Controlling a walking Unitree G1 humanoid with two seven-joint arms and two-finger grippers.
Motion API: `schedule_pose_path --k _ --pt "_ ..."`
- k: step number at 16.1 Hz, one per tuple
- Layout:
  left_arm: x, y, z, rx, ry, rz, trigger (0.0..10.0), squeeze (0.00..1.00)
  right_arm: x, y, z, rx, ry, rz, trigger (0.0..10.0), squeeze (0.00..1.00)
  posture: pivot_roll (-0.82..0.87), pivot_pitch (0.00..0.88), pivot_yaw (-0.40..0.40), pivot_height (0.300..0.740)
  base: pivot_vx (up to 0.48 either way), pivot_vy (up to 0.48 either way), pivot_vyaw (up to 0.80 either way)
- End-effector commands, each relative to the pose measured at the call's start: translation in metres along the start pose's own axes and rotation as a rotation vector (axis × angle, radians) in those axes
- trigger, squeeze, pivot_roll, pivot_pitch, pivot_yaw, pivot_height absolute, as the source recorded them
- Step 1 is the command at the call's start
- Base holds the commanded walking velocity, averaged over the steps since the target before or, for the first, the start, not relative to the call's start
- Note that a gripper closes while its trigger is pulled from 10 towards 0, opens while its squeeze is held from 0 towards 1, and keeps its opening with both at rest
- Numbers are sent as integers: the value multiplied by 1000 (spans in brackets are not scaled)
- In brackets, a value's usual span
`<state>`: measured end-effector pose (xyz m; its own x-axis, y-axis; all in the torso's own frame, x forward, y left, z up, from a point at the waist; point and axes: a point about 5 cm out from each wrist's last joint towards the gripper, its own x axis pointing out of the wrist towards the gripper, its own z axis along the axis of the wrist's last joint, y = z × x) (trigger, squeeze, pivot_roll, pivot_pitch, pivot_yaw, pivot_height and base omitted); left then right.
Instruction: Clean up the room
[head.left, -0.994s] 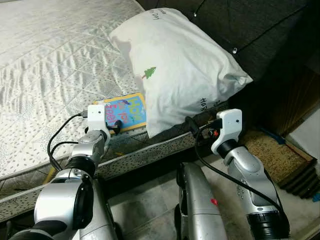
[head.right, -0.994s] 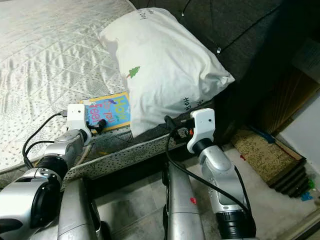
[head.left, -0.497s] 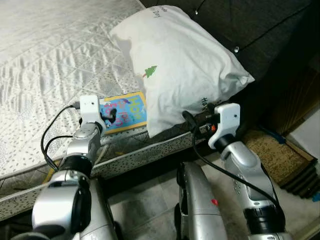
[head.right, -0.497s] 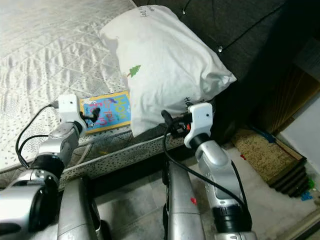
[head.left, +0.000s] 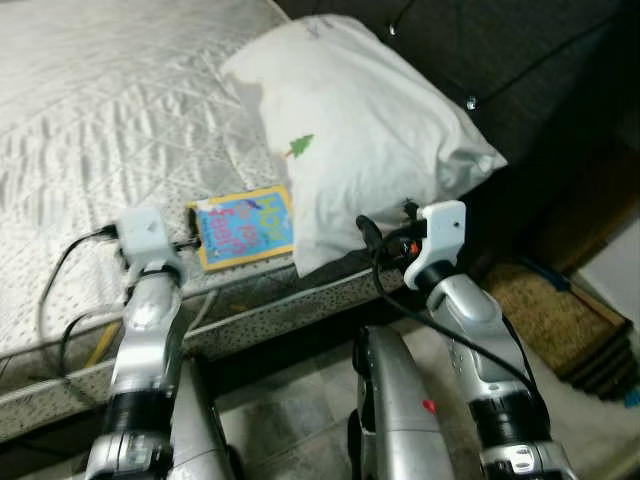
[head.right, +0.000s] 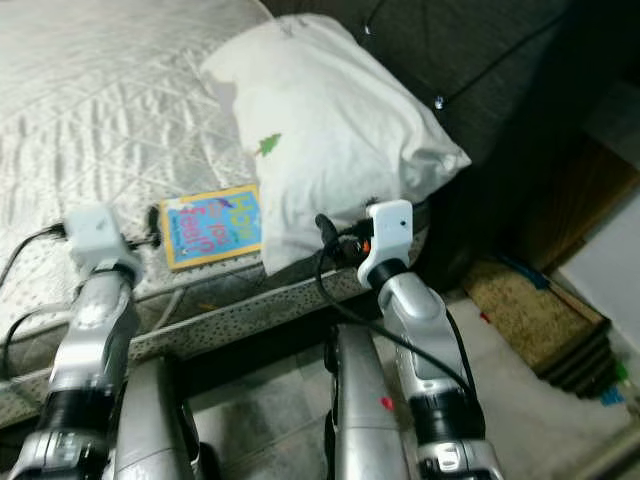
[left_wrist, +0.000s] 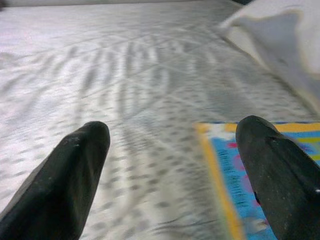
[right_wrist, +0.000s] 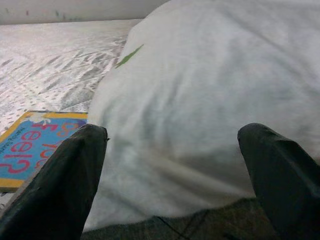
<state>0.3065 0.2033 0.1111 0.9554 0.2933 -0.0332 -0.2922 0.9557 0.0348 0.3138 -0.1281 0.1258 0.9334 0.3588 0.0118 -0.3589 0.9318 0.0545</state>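
A white pillow with a small green tree print lies across the upper middle of the left eye view, on the quilted mattress against a dark headboard, and a blue picture book with a yellow border lies flat just below and left of it, one edge apparently tucked under the pillow's lower edge. The left gripper has its jaws spread wide, one finger over bare quilt and the other over the book's yellow edge, so it is offset toward the book's outer side. The right gripper is likewise wide open, aimed at the pillow's bulging side with the book at the left edge of its view. Judged from this, the step in hand looks like a reach for the book or the pillow, though which cannot be told. To take the book well, the left gripper would need to shift toward the pillow until the book's edge sits between the fingers, then drop low enough to slip one finger under the cover; the soft quilt should give a little and help. The pillow resting on the book's far edge may drag as it lifts.
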Motion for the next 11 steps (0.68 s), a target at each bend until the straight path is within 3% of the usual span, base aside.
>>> schedule_pose_path --k 1,2,3,4,7,11 --pt "-4 0 15 16 -59 6 10000 0 5 0 4 14 -19 -16 10000 0 -20 0 -43 478 0 0 0" --pt "-11 3 20 30 -81 11 10000 392 9 0 5 29 -23 -26 10000 0 -16 0 -44 478 0 0 0" --pt "-16 6 22 37 -97 21 10000 671 13 3 7 39 -37 -24 10000 0 0 0 -49 478 0 0 0" --pt "-20 8 20 51 -98 34 10000 0 16 6 8 67 -49 -13 10000 0 4 0 -52 478 0 0 0" --pt "-26 6 19 18 -115 56 10000 0 23 3 16 94 -94 -59 10000 0 -13 0 -41 506 0 0 0" --pt "-29 -8 28 19 -145 -12 10000 0 19 -8 16 127 -103 -109 10000 0 -37 0 -31 555 0 0 0"
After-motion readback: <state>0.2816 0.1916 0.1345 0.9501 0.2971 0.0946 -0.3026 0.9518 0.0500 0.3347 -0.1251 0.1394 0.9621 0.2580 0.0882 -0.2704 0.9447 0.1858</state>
